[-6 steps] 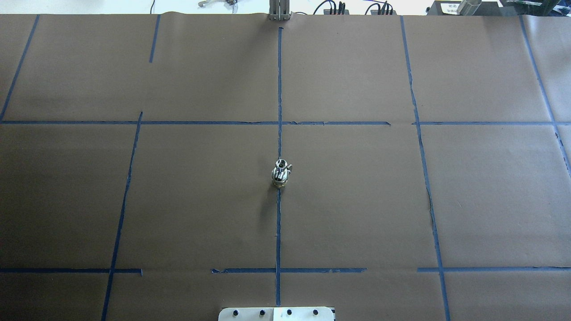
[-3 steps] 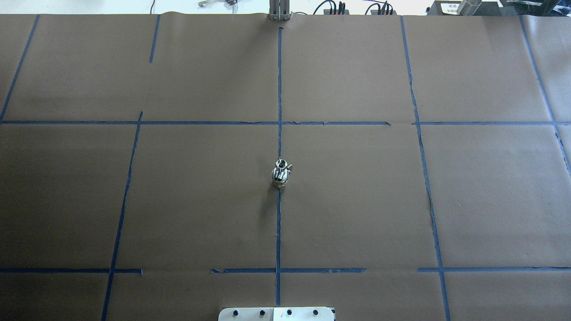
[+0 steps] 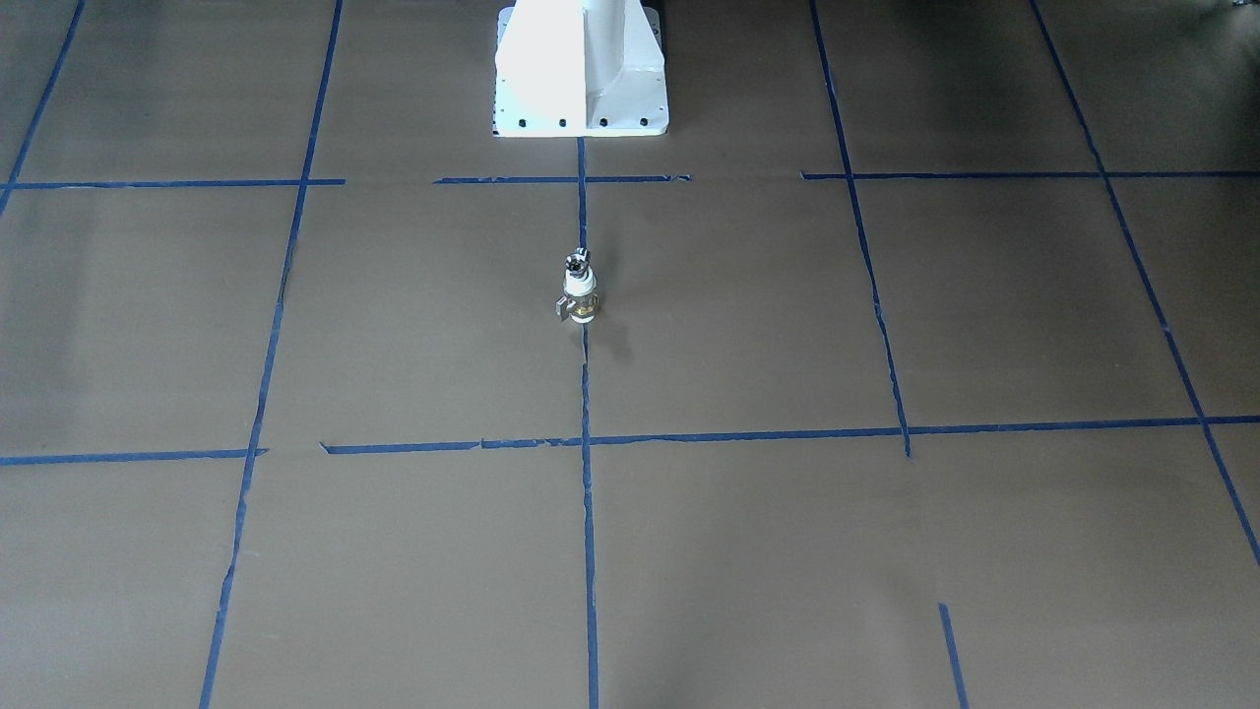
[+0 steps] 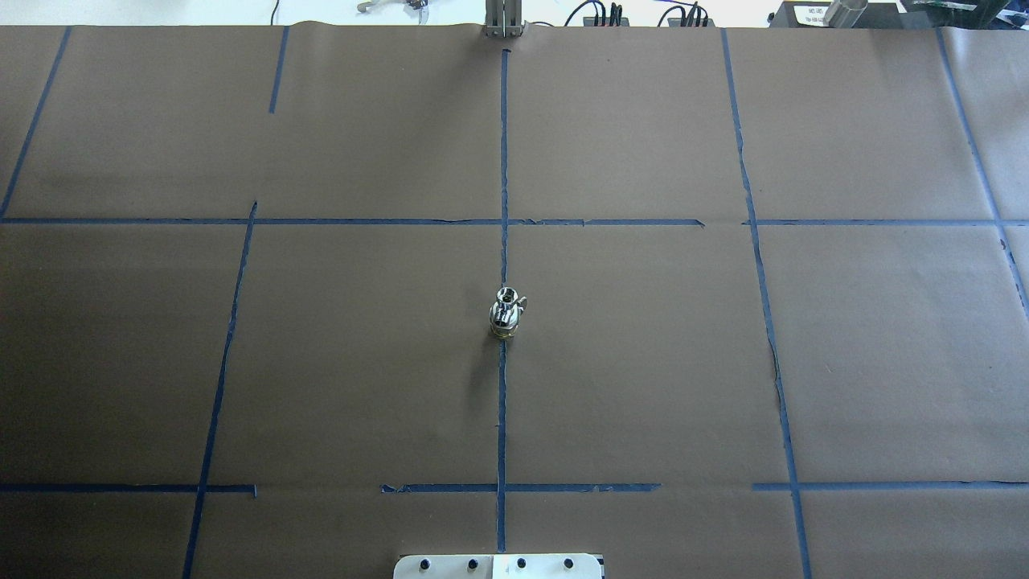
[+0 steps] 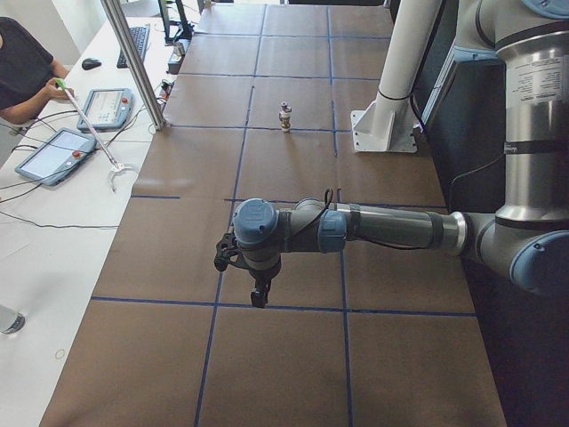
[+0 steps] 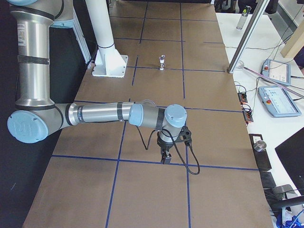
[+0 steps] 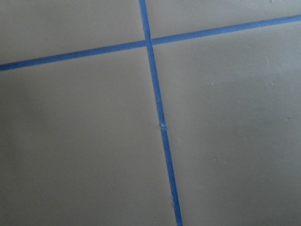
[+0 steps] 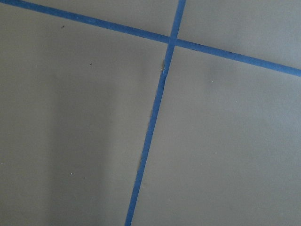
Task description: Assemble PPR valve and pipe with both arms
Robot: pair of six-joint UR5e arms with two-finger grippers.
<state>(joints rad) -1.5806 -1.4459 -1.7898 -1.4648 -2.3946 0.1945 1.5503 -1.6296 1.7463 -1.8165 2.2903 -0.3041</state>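
The PPR valve (image 3: 582,296), white with a brass band and a grey side lever, stands upright on the centre tape line. The silver pipe (image 3: 578,264) sits on top of it, and the two look joined. The pair also shows in the overhead view (image 4: 505,315) and far off in both side views (image 5: 285,116) (image 6: 162,62). My left gripper (image 5: 259,294) shows only in the exterior left view, pointing down above the table, far from the parts. My right gripper (image 6: 166,157) shows only in the exterior right view, likewise. I cannot tell whether either is open or shut.
Brown paper with blue tape lines (image 4: 502,402) covers the table. The white pedestal base (image 3: 581,69) stands at the robot's edge. Tablets (image 5: 53,153) and a person (image 5: 22,67) are at the operators' side. Both wrist views show only paper and tape.
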